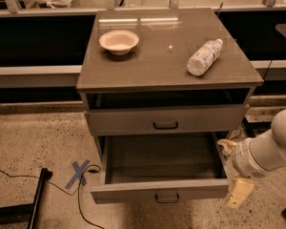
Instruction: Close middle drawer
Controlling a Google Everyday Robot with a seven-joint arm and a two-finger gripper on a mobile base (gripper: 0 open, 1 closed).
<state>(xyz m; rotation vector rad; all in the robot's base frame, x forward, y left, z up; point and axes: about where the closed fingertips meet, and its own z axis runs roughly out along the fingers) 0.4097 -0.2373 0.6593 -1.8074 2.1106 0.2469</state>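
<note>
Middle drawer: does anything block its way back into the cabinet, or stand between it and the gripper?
Nothing visible does. The middle drawer looks empty, and the gripper hangs just beside its right front corner.

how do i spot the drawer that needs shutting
Find the grey cabinet with a bowl and a bottle on top; the gripper hangs by its lower right. Under the taller-fronted upper drawer, the middle drawer is the only one pulled far out, its empty inside showing behind a low front panel.

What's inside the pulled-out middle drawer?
The middle drawer: only bare grey floor shows, no items. Its back runs under the upper drawer, dark and hidden. The gripper hangs outside its right front corner.
</note>
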